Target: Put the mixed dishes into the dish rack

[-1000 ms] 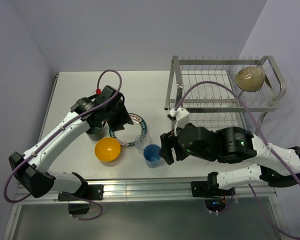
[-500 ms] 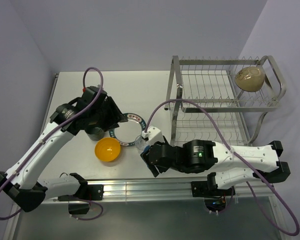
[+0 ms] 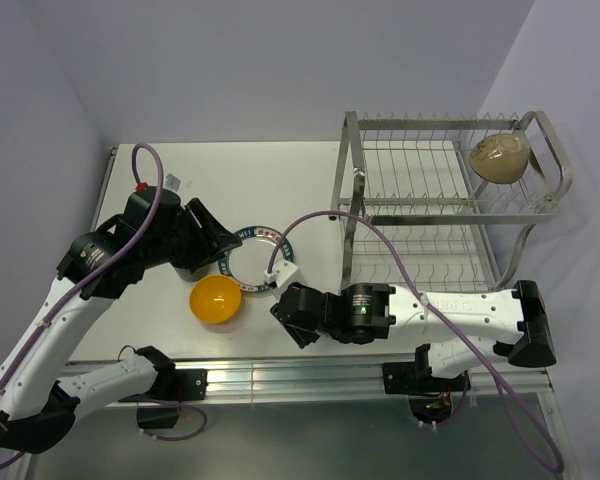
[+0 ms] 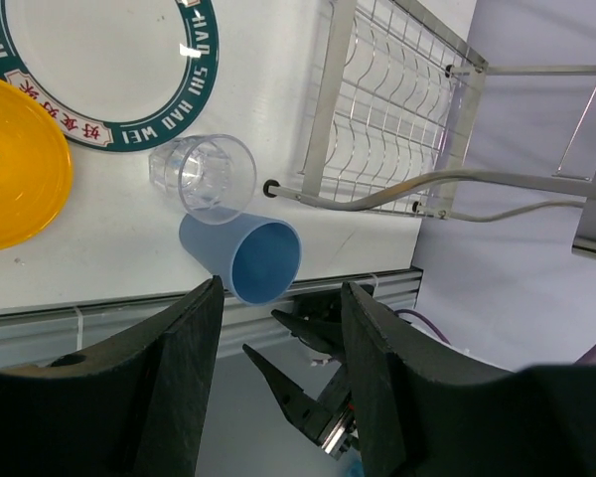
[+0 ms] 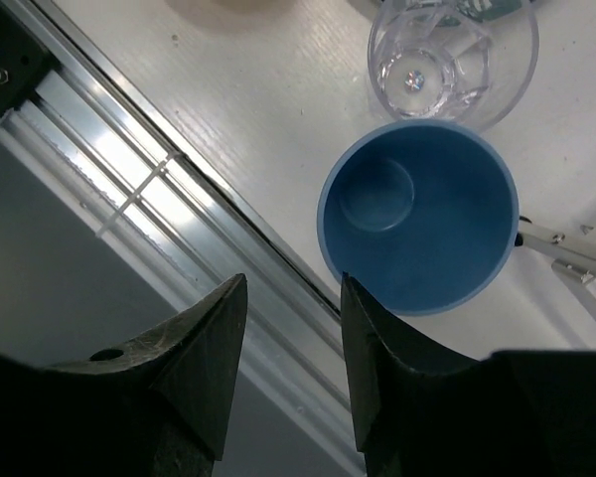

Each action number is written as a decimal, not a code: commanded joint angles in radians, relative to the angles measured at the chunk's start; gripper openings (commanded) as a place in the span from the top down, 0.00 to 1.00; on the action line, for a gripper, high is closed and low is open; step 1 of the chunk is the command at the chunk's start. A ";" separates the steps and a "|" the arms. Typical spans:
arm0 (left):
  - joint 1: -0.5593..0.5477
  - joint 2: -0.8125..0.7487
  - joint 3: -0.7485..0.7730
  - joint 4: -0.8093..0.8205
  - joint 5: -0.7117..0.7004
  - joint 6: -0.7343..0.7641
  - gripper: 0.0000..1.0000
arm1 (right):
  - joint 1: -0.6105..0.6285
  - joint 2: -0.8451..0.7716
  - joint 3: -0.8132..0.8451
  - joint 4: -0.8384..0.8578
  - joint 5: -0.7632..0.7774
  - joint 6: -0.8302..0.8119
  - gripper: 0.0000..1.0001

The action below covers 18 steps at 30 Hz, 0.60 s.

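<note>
In the right wrist view the light blue tumbler stands upright near the table's front edge, and the clear glass touches its far side. My right gripper is open and empty over the edge rail, one finger beside the tumbler's rim. My left gripper hangs high above, open and empty. Below it lie the white plate, orange bowl, glass and tumbler. The beige bowl sits in the dish rack. The right arm hides tumbler and glass from the top camera. The mug is hidden.
The aluminium rail runs along the table's front edge, right under my right gripper. The rack's tubular foot reaches toward the glass and tumbler. The orange bowl and plate lie between the two arms.
My right arm swung left over the tumbler and glass, and its jaws narrowed. My left arm pulled back to the left, away from the plate.
</note>
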 commanded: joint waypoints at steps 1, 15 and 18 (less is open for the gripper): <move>0.004 -0.015 -0.009 -0.010 0.013 -0.010 0.43 | -0.021 0.009 -0.017 0.075 -0.018 -0.041 0.50; 0.006 0.000 0.027 -0.007 0.022 -0.013 0.43 | -0.070 0.064 -0.086 0.143 -0.074 -0.096 0.59; 0.006 0.002 0.025 -0.001 0.026 -0.012 0.43 | -0.072 0.084 -0.089 0.149 -0.073 -0.110 0.62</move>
